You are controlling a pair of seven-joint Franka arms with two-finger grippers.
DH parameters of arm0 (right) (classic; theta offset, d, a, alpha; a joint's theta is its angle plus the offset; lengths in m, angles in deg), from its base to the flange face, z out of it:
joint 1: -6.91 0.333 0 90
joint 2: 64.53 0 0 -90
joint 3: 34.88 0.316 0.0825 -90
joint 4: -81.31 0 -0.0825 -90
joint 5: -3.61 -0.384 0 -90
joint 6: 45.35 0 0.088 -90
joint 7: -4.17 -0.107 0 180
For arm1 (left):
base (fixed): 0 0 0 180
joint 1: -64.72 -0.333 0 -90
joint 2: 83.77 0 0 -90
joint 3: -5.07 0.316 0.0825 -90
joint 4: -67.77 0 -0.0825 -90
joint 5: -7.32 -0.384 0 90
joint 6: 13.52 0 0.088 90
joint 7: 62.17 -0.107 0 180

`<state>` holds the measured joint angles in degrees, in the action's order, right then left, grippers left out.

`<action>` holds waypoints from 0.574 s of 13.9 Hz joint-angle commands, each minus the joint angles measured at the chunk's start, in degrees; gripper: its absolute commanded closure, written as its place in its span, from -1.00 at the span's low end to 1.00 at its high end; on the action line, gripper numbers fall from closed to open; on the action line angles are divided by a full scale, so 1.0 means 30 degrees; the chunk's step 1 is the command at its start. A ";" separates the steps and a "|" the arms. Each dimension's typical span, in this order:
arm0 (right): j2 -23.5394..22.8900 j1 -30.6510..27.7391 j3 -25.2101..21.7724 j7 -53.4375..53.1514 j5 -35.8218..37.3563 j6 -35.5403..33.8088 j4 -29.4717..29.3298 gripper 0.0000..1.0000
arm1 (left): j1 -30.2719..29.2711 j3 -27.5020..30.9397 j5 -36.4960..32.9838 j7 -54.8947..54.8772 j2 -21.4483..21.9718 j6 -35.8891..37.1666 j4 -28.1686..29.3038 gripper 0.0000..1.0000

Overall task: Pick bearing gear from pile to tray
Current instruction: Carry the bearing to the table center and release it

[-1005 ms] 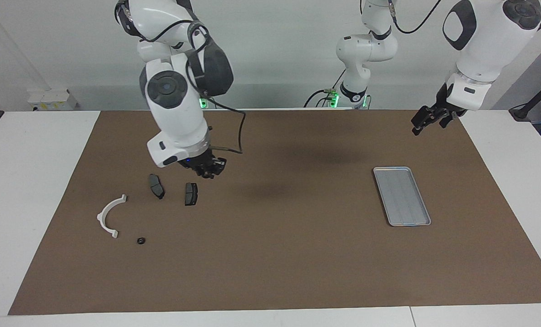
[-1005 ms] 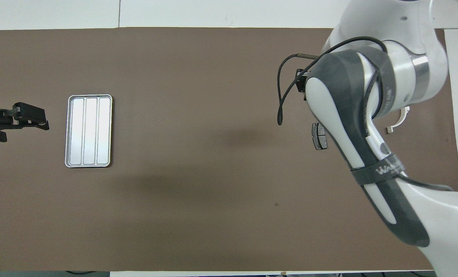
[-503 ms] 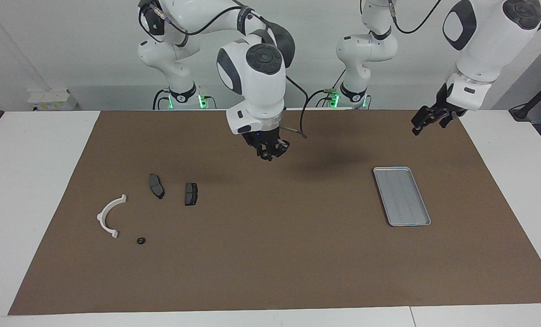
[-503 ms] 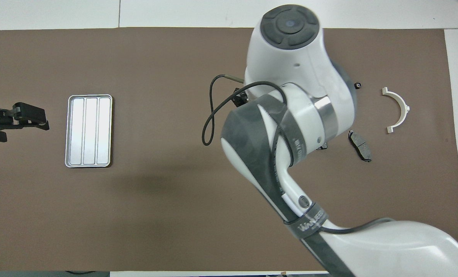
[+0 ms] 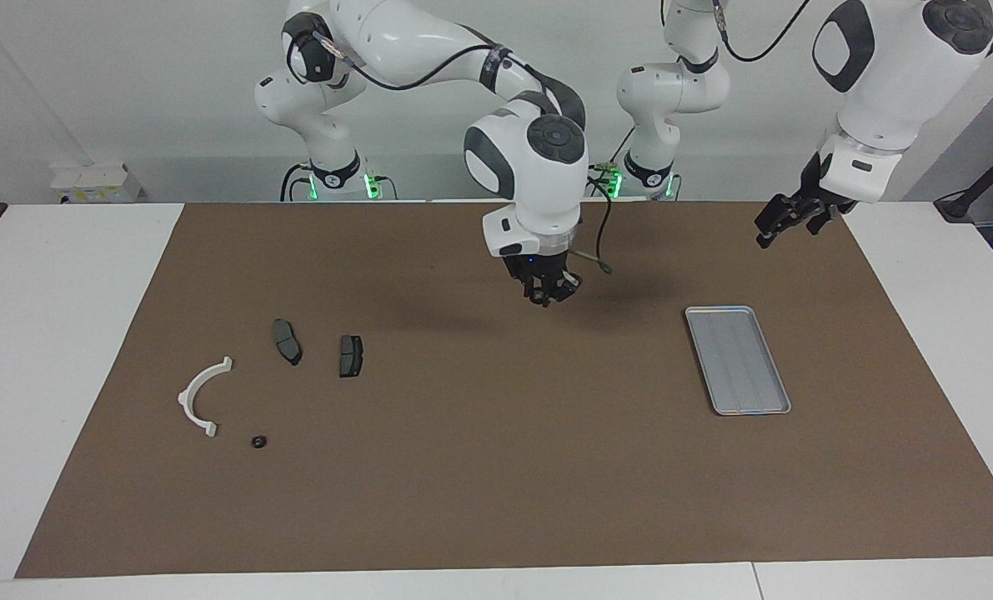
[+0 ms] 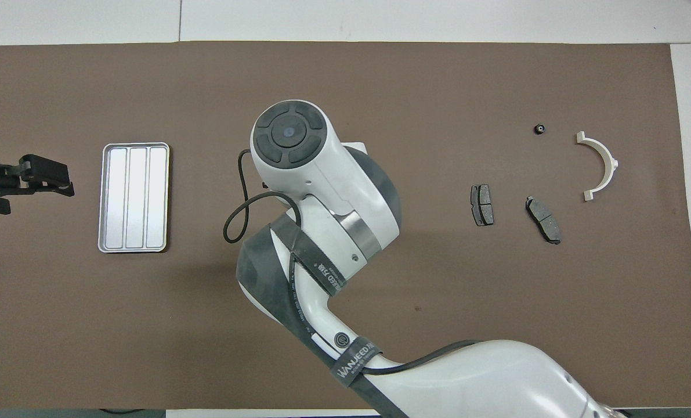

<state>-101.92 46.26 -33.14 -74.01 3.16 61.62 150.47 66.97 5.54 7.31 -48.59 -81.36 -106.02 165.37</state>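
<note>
My right gripper (image 5: 550, 297), closed narrow on something too small to make out, has swung away from the pile (image 5: 269, 379) and now hangs over bare mat between pile and tray (image 5: 737, 359). Carry seems underway. My left gripper (image 5: 775, 223) waits wide beside the tray.

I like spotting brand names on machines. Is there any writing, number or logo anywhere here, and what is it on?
"WANJEED": white letters on the black strap round the right arm, overhead view.
A round white logo on that arm's dark cover: no letters in it can be read.
Nothing is written on the tray or the brown mat.
</note>
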 commanded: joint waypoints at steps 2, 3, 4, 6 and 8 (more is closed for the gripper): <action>-0.1274 0.0038 -0.0051 -0.0453 0.0821 0.1894 0.0063 1.00 | -0.0135 -0.0096 0.0265 -0.0100 0.0340 0.0072 0.0163 -1.00; -0.1305 -0.0049 -0.0051 -0.0453 0.0853 0.2509 0.0500 1.00 | -0.0135 -0.0096 0.0294 -0.0100 0.0340 0.0101 0.0163 -1.00; -0.1334 -0.0079 -0.0051 -0.0453 0.0853 0.3183 0.0910 1.00 | -0.0135 -0.0096 0.0265 -0.0100 0.0340 0.0072 0.0163 -1.00; -0.1509 -0.0050 -0.0080 -0.0453 0.0911 0.4414 0.1789 1.00 | -0.0135 -0.0096 0.0294 -0.0100 0.0340 0.0101 0.0163 -1.00; -0.1801 -0.0079 -0.0080 -0.0453 0.1145 0.4654 0.1881 1.00 | -0.0135 -0.0096 0.0265 -0.0100 0.0340 0.0072 0.0163 -1.00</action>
<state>-107.41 46.28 -33.64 -74.32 5.14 73.70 154.37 66.97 5.54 7.31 -48.59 -81.36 -106.02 165.37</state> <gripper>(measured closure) 0.652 0.000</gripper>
